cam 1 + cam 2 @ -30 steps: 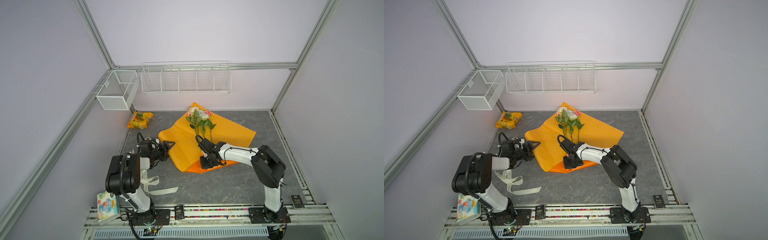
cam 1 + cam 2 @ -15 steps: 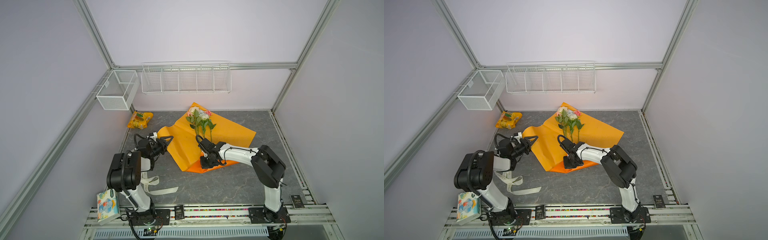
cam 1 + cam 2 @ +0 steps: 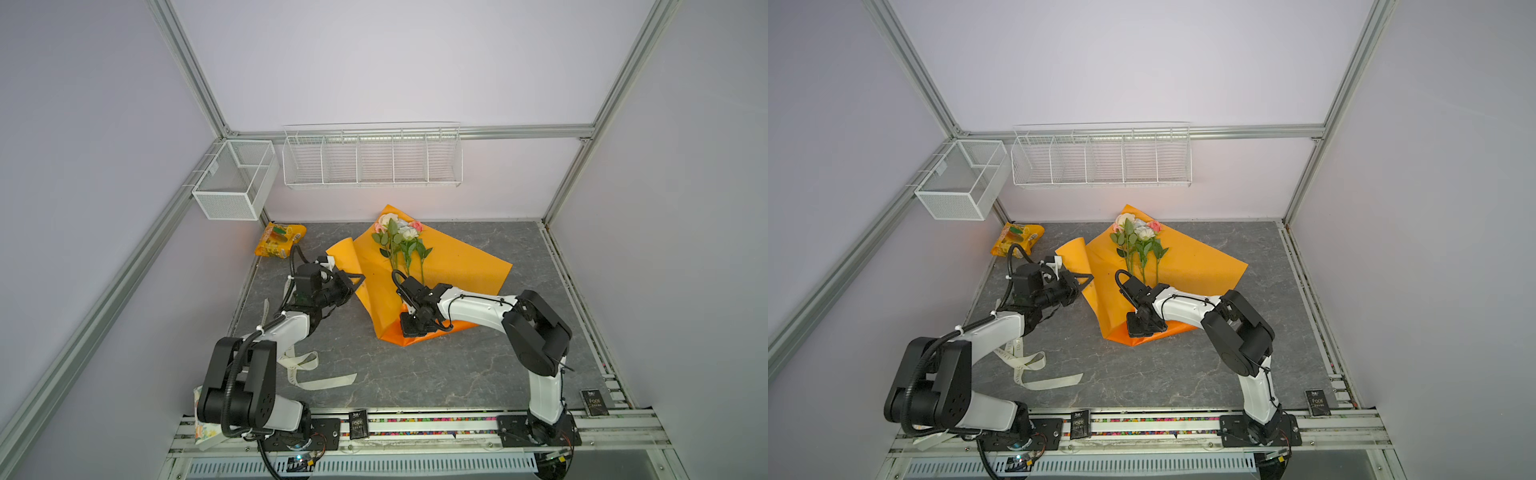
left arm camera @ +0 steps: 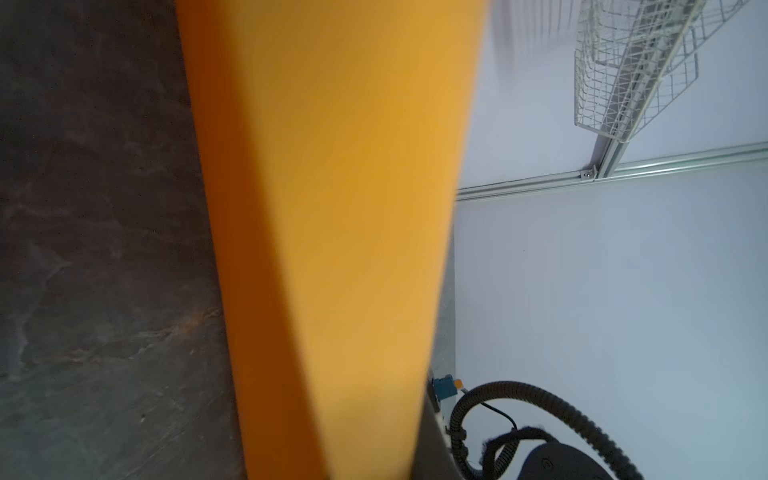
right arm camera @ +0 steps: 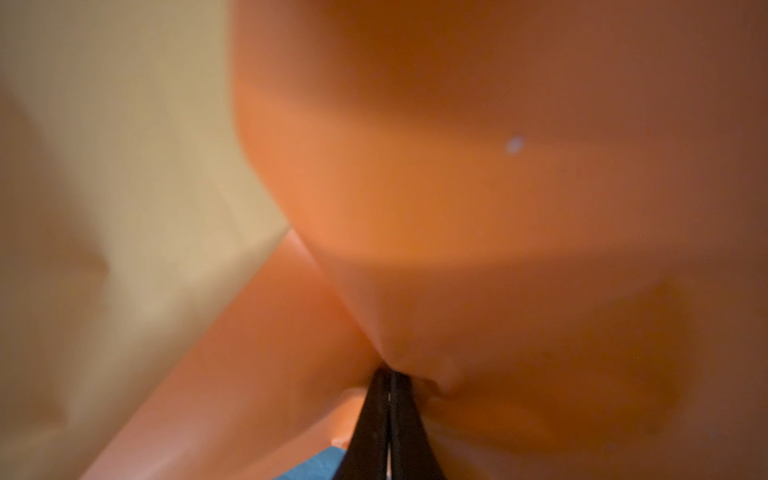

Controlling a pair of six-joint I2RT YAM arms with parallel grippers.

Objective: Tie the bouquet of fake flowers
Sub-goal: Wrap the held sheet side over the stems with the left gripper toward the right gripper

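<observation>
The bouquet of fake flowers (image 3: pixel 399 237) (image 3: pixel 1138 232) lies on a spread orange paper wrap (image 3: pixel 457 266) (image 3: pixel 1196 266), with its blooms toward the back wall. My left gripper (image 3: pixel 356 277) (image 3: pixel 1087 276) has its fingers together on the wrap's left edge, which stands curled up off the floor. In the left wrist view that orange sheet (image 4: pixel 332 208) covers the jaws. My right gripper (image 3: pixel 415 328) (image 3: pixel 1142 328) points down at the wrap's near corner below the stems. In the right wrist view its black fingers (image 5: pixel 376 415) are shut on the paper, which creases at the right gripper (image 5: pixel 388 376).
A cream ribbon (image 3: pixel 307 365) (image 3: pixel 1034 365) lies loose by the left arm. A yellow-orange snack packet (image 3: pixel 280 243) sits in the back left corner. Wire baskets (image 3: pixel 232 183) (image 3: pixel 372 158) hang on the walls. Small black cards (image 3: pixel 594 402) (image 3: pixel 358 424) rest on the front rail.
My left gripper has moved right to the wrap's left edge and closed on it, and that edge has risen and curled. The right arm has stayed put.
</observation>
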